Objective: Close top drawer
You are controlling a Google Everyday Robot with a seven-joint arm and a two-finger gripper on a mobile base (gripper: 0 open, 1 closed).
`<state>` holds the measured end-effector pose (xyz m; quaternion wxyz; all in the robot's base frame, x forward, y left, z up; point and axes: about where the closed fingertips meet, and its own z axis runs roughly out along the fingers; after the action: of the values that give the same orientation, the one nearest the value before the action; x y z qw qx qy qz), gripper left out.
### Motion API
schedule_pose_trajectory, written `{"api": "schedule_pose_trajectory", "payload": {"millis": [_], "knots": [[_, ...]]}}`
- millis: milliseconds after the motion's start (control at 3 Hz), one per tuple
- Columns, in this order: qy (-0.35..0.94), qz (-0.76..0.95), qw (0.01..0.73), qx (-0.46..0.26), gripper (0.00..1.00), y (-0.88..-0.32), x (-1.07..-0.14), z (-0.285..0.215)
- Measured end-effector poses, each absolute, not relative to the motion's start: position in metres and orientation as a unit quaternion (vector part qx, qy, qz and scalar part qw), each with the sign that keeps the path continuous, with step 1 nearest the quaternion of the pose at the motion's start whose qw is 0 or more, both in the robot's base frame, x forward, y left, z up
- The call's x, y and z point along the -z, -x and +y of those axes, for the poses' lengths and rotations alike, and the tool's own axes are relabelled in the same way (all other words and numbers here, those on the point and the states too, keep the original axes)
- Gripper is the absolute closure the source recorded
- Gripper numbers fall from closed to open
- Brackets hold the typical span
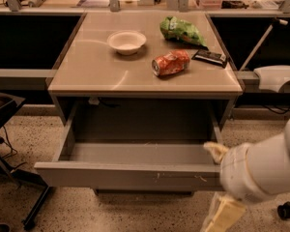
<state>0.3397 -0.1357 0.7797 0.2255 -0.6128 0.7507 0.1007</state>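
Note:
The top drawer (128,175) is a wide, shallow grey metal drawer pulled far out from under the desk top (101,71). Its flat front panel has small white scratches right of centre, and its inside looks empty. My gripper (222,182) is at the lower right, at the right end of the drawer's front panel. The thick white arm (266,166) behind it comes in from the right edge and hides the drawer's right front corner.
On the desk top stand a white bowl (127,41), a lying red can (170,63), a green snack bag (182,31) and a dark bar (210,57). A black chair base (19,178) is at the left and a castor (286,210) at the right, both on the speckled floor.

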Motion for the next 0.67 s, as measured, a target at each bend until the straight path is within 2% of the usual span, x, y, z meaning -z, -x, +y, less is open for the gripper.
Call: {"api": "schedule_pose_trajectory", "payload": {"millis": [333, 667], "knots": [[0.594, 0.768, 0.162, -0.178, 0.00, -0.301, -0.664, -0.133], [0.583, 0.773, 0.113, -0.223, 0.00, -0.268, -0.597, -0.134]]}}
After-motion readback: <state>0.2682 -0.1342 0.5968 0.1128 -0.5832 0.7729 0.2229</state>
